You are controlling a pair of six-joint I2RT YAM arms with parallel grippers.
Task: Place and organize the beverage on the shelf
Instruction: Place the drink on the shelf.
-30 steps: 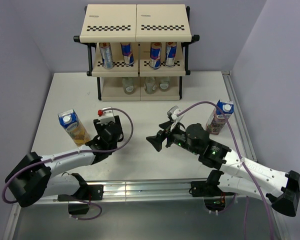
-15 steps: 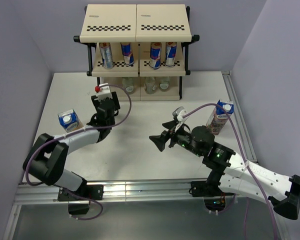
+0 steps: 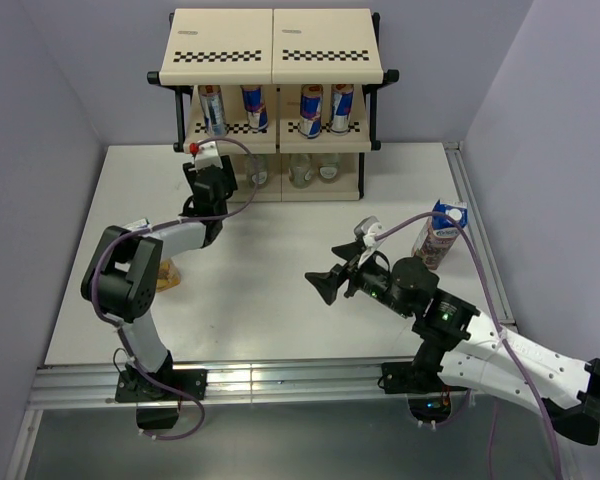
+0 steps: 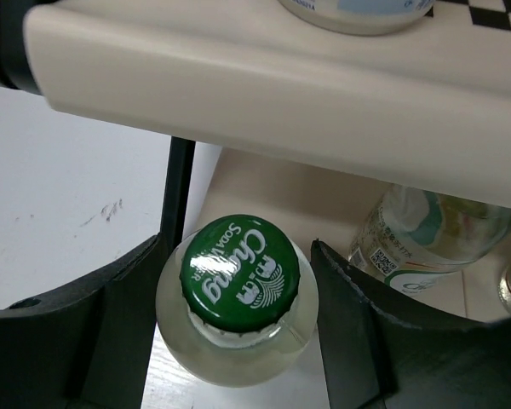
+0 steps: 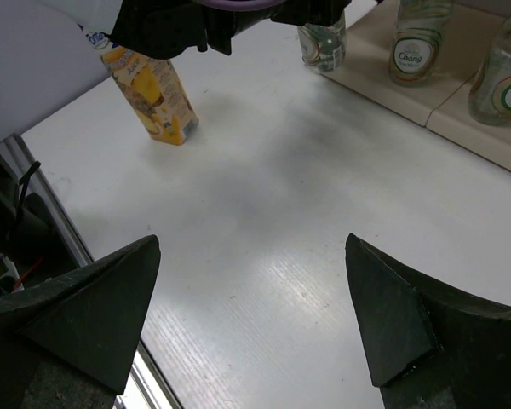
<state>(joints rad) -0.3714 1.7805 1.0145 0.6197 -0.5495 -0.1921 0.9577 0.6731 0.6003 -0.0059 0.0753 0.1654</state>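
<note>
- The cream, checker-edged shelf (image 3: 272, 50) stands at the far edge of the surface (image 3: 280, 330), cans (image 3: 213, 110) on its middle tier.
- The left claw (image 4: 237, 256), nearer the shelf than a moment ago, clenches a bottle (image 4: 237, 298) at the bottom tier's left end.
- The right claw (image 3: 325, 286) hangs released, empty.
- The bottle is small, clear, green-capped.

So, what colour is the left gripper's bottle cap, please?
Bottle cap: green with white lettering; left wrist view.

I'm working over a white table (image 3: 280, 225), lavender walls (image 3: 40, 80) standing at its left, far and right edges, metal rail (image 3: 280, 380) running along the near edge.
</note>
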